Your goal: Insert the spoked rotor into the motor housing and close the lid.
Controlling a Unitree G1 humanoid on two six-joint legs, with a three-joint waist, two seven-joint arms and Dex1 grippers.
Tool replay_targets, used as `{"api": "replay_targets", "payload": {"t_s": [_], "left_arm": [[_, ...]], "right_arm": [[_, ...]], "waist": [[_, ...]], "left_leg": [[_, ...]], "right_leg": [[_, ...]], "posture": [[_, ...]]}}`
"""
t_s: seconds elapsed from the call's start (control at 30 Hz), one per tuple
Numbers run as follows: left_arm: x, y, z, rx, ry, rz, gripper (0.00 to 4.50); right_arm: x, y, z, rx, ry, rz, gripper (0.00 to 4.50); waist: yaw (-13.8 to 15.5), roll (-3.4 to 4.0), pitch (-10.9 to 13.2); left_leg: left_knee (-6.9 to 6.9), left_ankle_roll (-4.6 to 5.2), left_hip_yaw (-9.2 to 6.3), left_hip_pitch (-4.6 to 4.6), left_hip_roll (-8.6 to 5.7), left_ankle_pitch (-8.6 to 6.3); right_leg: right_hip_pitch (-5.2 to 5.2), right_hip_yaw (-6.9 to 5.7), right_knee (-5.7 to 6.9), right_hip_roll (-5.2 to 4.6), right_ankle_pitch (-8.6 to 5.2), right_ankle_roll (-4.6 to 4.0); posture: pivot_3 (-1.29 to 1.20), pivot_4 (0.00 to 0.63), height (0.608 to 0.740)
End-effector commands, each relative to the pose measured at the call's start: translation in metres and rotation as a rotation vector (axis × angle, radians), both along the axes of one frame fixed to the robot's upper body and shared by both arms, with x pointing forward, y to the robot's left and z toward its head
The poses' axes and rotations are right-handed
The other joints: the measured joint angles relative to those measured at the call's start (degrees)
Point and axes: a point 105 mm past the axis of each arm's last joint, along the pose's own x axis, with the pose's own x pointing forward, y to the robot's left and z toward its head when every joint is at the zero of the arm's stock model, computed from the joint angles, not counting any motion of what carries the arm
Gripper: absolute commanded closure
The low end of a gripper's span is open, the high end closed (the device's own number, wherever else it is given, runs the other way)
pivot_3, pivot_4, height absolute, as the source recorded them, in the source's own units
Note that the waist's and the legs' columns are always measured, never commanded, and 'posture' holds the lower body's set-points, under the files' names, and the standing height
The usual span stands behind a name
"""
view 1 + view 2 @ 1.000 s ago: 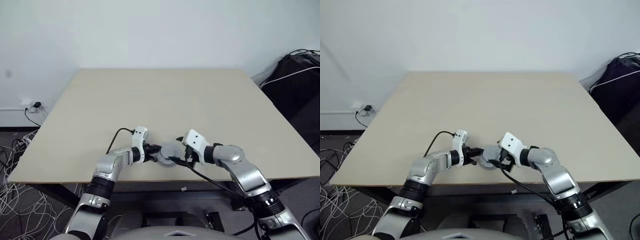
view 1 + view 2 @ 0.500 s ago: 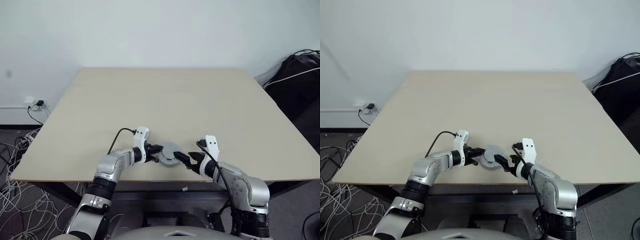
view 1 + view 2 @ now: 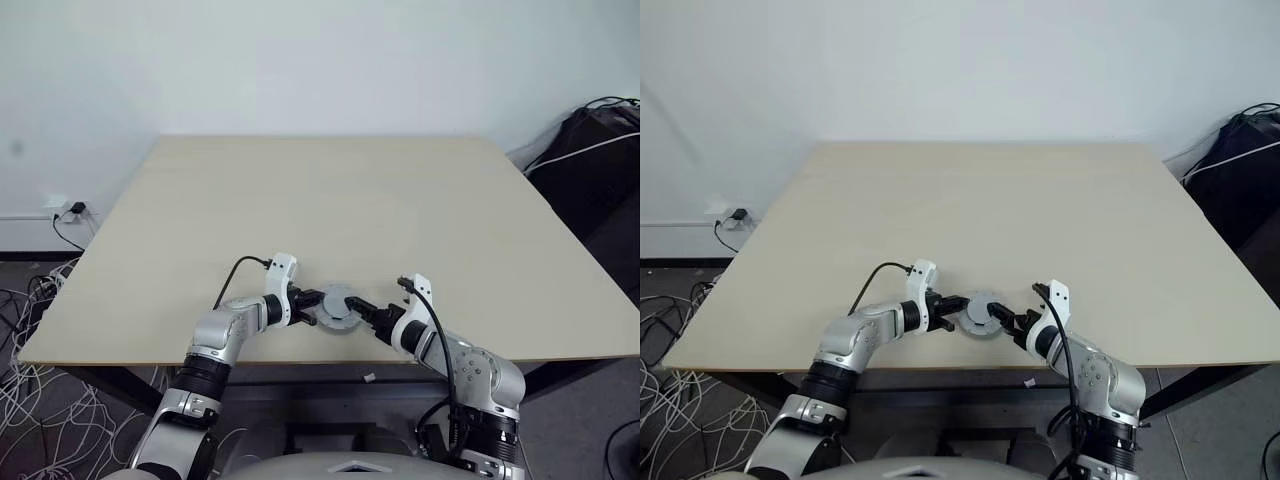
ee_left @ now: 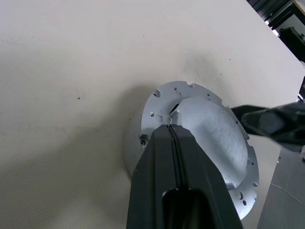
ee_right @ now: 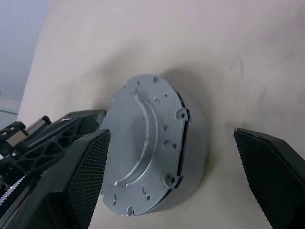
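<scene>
The motor housing (image 3: 341,310) is a squat silver cup near the table's front edge. Its round lid (image 5: 143,143) lies on top, with a thin dark seam under its rim. The spoked rotor is hidden. My left gripper (image 3: 313,305) is shut, and its fingertips (image 4: 169,130) rest on the lid's left part. My right gripper (image 3: 366,313) stands open just to the right of the housing. Its fingers (image 5: 88,176) spread less wide than the housing and are not closed on it.
The beige table (image 3: 330,200) stretches away beyond the housing. Its front edge (image 3: 300,362) runs under both forearms. Cables (image 3: 40,400) lie on the floor to the left. A dark bag (image 3: 600,150) sits off the table's right side.
My right arm has dropped its elbow and rolled its wrist. Its gripper came off the housing's top to low on the right side and stayed open. The left gripper has not moved.
</scene>
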Motion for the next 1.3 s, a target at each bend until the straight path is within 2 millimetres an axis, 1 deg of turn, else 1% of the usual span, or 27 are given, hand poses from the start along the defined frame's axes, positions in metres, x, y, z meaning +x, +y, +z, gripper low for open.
{"api": "replay_targets", "payload": {"t_s": [0.03, 0.2, 0.3, 0.47, 0.67, 0.73, 0.87, 0.93, 1.03, 1.2, 1.27, 1.3], "left_arm": [[-0.011, -0.007, -0.009, 0.010, 0.046, -0.039, 4.50], [-0.011, -0.006, -0.009, 0.010, 0.045, -0.037, 4.50], [-0.011, -0.005, -0.009, 0.010, 0.046, -0.035, 4.50], [-0.012, -0.004, -0.009, 0.013, 0.047, -0.032, 4.50], [-0.012, -0.003, -0.010, 0.014, 0.050, -0.029, 4.50], [-0.012, -0.002, -0.010, 0.015, 0.051, -0.028, 4.50], [-0.012, -0.002, -0.010, 0.014, 0.050, -0.026, 4.50], [-0.012, -0.002, -0.010, 0.014, 0.050, -0.025, 4.50], [-0.011, -0.002, -0.010, 0.014, 0.050, -0.021, 4.50], [-0.011, 0.000, -0.011, 0.017, 0.051, -0.016, 4.50], [-0.011, 0.000, -0.011, 0.018, 0.052, -0.015, 4.50], [-0.011, 0.000, -0.011, 0.017, 0.052, -0.015, 4.50]], "right_arm": [[0.008, 0.017, 0.009, 0.063, -0.028, 0.018, 0.05], [0.009, 0.028, 0.007, 0.111, 0.002, 0.028, 0.05], [0.006, 0.037, 0.008, 0.177, 0.033, 0.054, 0.05], [0.002, 0.049, 0.015, 0.348, 0.078, 0.096, 0.05], [-0.002, 0.058, 0.023, 0.488, 0.094, 0.140, 0.05], [-0.002, 0.060, 0.018, 0.501, 0.119, 0.143, 0.05], [-0.006, 0.065, -0.006, 0.447, 0.215, 0.136, 0.05], [-0.008, 0.069, -0.009, 0.436, 0.232, 0.147, 0.05], [-0.006, 0.072, -0.001, 0.466, 0.207, 0.160, 0.05], [-0.005, 0.080, 0.023, 0.553, 0.138, 0.229, 0.05], [-0.007, 0.083, 0.023, 0.546, 0.146, 0.250, 0.05], [-0.008, 0.083, 0.020, 0.534, 0.160, 0.255, 0.05]], "waist": [[-0.15, 0.01, -0.01], [-0.73, 0.01, -0.01], [-0.87, 0.01, -0.02], [-0.88, 0.02, -0.02], [-1.52, 0.04, 0.00], [-1.84, 0.05, 0.00], [-2.58, -0.04, -0.06], [-2.90, -0.09, -0.09], [-3.21, -0.09, -0.12], [-3.37, -0.01, -0.07], [-3.37, 0.03, -0.05], [-3.36, 0.02, -0.05]], "left_leg": [[0.00, 0.00, 0.00, 0.00, 0.00, 0.00], [0.00, 0.00, 0.00, 0.11, 0.01, 0.00], [0.00, -0.01, 0.00, 0.15, 0.01, 0.00], [-0.01, -0.01, 0.00, 0.14, 0.03, 0.00], [-0.06, -0.02, 0.00, 0.14, 0.07, 0.00], [-0.09, -0.02, 0.00, 0.15, 0.08, 0.00], [-0.09, -0.04, 0.01, 0.22, 0.09, 0.00], [-0.08, -0.06, 0.01, 0.32, 0.10, 0.01], [-0.07, -0.10, 0.00, 0.37, 0.12, 0.02], [-0.08, -0.12, -0.01, 0.35, 0.14, 0.03], [-0.08, -0.12, -0.01, 0.28, 0.11, 0.02], [-0.09, -0.12, -0.01, 0.24, 0.10, 0.02]], "right_leg": [[0.01, 0.00, 0.00, 0.00, 0.00, 0.00], [0.09, 0.01, 0.01, 0.00, 0.00, 0.01], [0.11, 0.03, 0.02, 0.01, 0.00, 0.01], [0.09, 0.03, 0.02, 0.00, -0.01, -0.01], [0.05, 0.04, 0.02, -0.18, -0.03, -0.05], [0.04, 0.05, 0.02, -0.17, -0.04, -0.06], [0.08, 0.09, 0.06, -0.09, -0.04, -0.06], [0.14, 0.12, 0.08, -0.08, -0.03, -0.05], [0.14, 0.16, 0.15, -0.08, -0.16, 0.20], [0.07, 0.22, 0.19, -0.07, -0.08, 0.05], [0.01, 0.24, 0.19, -0.09, -0.03, -0.06], [-0.02, 0.25, 0.18, -0.09, -0.04, -0.07]], "posture": [[0.00, 0.000, 0.740], [0.00, 0.000, 0.740], [0.00, 0.000, 0.740], [0.00, 0.000, 0.740], [0.00, 0.000, 0.740], [0.00, 0.000, 0.740], [0.00, 0.000, 0.740], [0.00, 0.000, 0.740], [0.00, 0.000, 0.740], [0.00, 0.000, 0.740], [0.00, 0.000, 0.740], [0.00, 0.000, 0.740]]}}
